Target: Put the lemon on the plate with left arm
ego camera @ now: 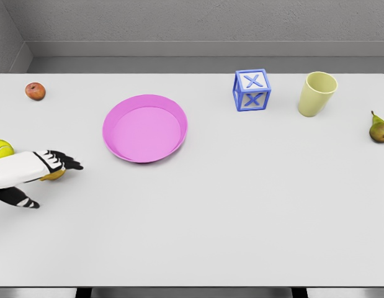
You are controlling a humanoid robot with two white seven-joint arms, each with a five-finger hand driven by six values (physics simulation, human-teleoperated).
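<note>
I see my left hand (52, 166) at nine o'clock, fingers open over the lemon (54, 176), just a sliver showing beneath. The plate (117, 146) lies toward eleven. The block (252, 90) at one o'clock reads "X".

1. Single head view, set high above the near edge of the white table (241, 217), looking steeply down and forward
2. Takes in nearly the whole tabletop, from near edge to grey back wall (198, 22)
3. Pink plate (145, 128) left of centre, at middling range
4. Left edge cuts off a yellow-green ball (0, 148), perhaps a tennis ball
5. No second view, so nothing shared
</note>
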